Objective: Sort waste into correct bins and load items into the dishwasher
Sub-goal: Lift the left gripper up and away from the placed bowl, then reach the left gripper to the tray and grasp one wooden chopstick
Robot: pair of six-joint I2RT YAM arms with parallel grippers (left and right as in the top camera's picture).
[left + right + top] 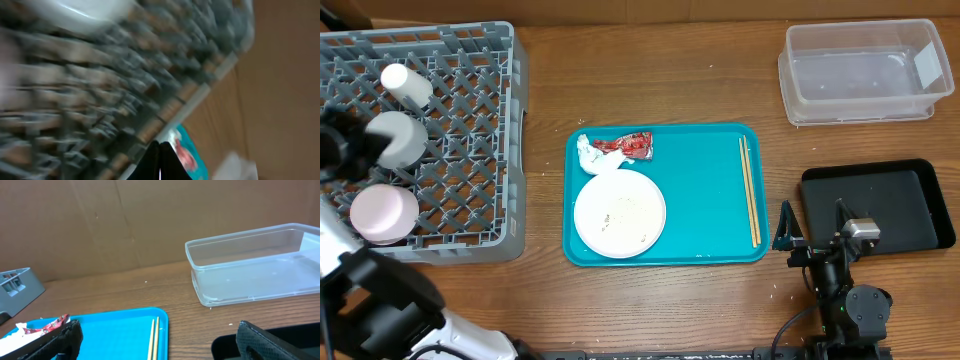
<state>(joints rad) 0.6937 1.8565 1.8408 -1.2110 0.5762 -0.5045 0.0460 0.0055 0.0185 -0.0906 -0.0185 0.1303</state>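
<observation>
The grey dishwasher rack (470,150) at the left holds a white cup (405,85) and a white and a pink bowl. On the teal tray (705,200) lie a white plate (619,215), a crumpled tissue (595,157), a red wrapper (632,146) and two chopsticks (750,190). My left gripper (159,162) is shut and empty over the rack (100,90); that view is blurred. My right gripper (810,235) stands open and empty between the teal tray and the black tray (920,215), with the chopsticks (154,337) between its fingers' line of sight.
The clear tub (865,70) (250,265) stands empty at the back right. A brown cardboard wall (125,220) closes off the far side. The left arm's body fills the front left corner (380,310).
</observation>
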